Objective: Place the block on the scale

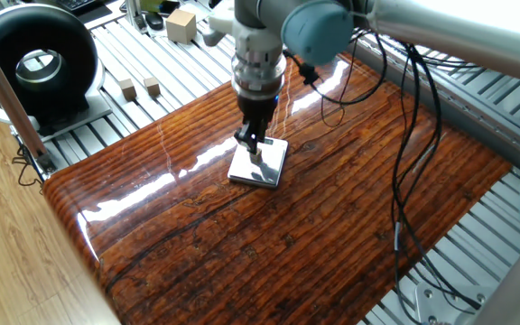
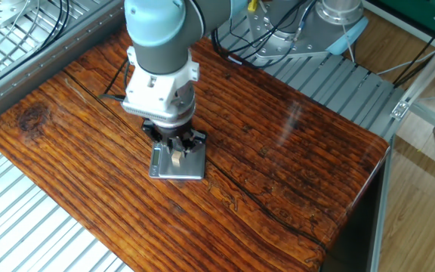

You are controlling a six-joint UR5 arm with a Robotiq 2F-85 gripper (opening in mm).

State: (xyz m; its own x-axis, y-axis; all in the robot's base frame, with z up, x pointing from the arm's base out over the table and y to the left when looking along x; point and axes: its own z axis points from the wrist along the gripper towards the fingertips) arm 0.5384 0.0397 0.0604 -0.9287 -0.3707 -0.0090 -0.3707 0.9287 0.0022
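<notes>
The arm (image 2: 155, 45) had silver tubes and pale blue-grey joint caps. Black cables (image 1: 413, 135) trailed off it. The gripper (image 2: 176, 149) was black beneath a white wrist collar.

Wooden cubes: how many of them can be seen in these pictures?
4: the block over the scale under the gripper; two tan cubes and a larger cube on the far slats. Others may be hidden.
</notes>
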